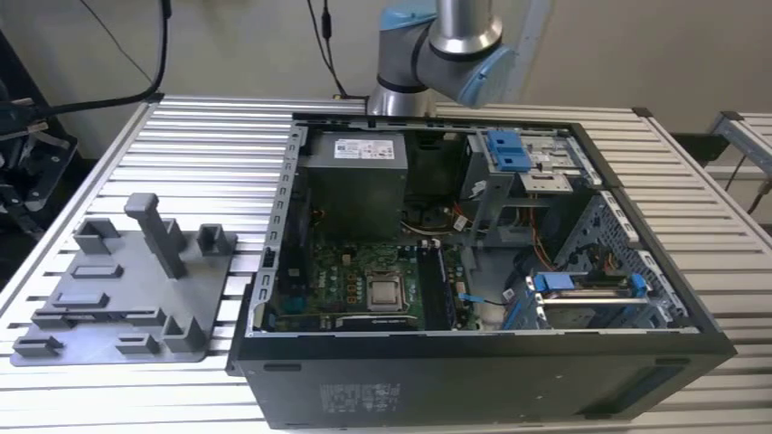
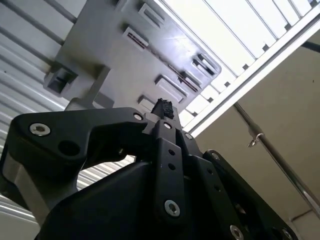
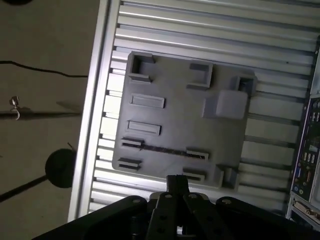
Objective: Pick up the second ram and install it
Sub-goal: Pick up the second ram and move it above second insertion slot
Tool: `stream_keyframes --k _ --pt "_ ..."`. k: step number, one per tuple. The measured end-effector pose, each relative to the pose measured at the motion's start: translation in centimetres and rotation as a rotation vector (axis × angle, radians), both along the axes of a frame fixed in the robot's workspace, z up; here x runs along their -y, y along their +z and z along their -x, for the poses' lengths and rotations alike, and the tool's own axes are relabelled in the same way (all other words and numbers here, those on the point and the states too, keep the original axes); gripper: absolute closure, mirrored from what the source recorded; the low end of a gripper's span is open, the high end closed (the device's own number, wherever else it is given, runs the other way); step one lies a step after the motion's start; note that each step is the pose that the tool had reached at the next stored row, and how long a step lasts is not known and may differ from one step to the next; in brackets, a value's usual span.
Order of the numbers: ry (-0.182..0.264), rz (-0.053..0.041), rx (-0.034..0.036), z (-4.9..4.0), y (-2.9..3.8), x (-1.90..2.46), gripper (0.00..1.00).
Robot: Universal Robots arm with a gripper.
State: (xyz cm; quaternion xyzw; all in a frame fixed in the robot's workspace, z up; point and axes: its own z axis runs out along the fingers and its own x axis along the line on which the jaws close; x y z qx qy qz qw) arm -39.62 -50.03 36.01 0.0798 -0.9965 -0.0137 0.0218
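Claw (image 3: 177,184) fingers are drawn together to a narrow, closed tip with nothing seen between them, and it hangs above the grey tray (image 3: 175,115), apart from it. A thin dark strip, seen edge-on and taken to be the second ram (image 3: 165,149), lies in the tray's long slot between two small end blocks, on the side of the tray nearest the claw tip; its chips and sticker cannot be made out from this angle. In the second wrist view the same black linkages and toothed fingertip sit over the tray's raised blocks. In the exterior view the tray rests on the slatted metal table (image 1: 181,145) at the lower left of the frame, just beside the open computer case (image 1: 483,384), which fills the centre and right. Inside the case the green motherboard (image 1: 343,280) lies at the lower centre with the processor socket (image 1: 386,291) on it, the grey power supply (image 1: 356,176) is above it, and bright-blue clips (image 1: 509,149) sit at the upper right. At the top centre of that frame the arm (image 1: 440,45) rises behind the case
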Motion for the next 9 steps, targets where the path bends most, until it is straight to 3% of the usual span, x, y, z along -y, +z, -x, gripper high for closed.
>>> stream_keyframes --k 9 --pt "0.084 0.0058 0.0 0.0 0.0 0.0 0.89"
